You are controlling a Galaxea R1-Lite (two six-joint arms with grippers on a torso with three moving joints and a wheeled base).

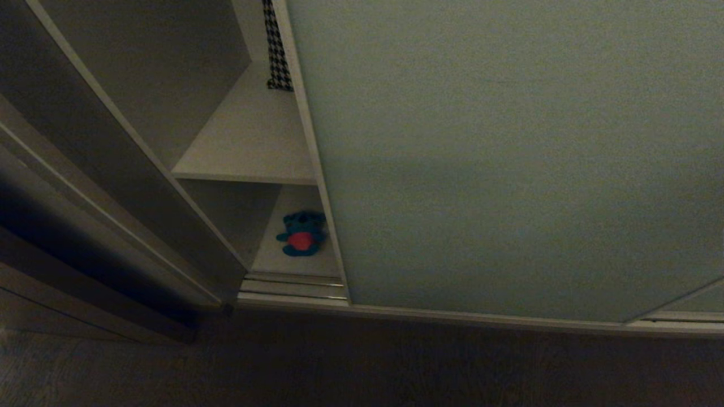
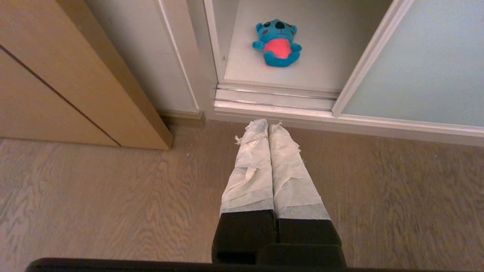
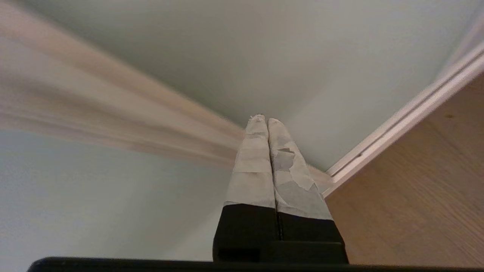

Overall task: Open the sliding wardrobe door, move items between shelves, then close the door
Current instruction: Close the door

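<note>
the matte pale grey-green sliding wardrobe door (image 1: 509,158) stands only part open at frame left, the small blue red-bellied plush toy (image 1: 302,233) sits unmoved on the lower white shelf (image 1: 294,261), and both grippers, left (image 2: 267,126) and right (image 3: 264,121), show fingers pressed together on nothing.

You face a dim room: grey-brown wood-grain floor (image 1: 362,367) at six o'clock, tan wooden cabinet (image 2: 56,75) at nine o'clock.

No text, label, brand, number or sign can be read on the matte pale grey-green sliding door panel (image 1: 509,158) or the small blue plush toy with a red belly (image 2: 278,43); the dim head view may hide fine print.
</note>
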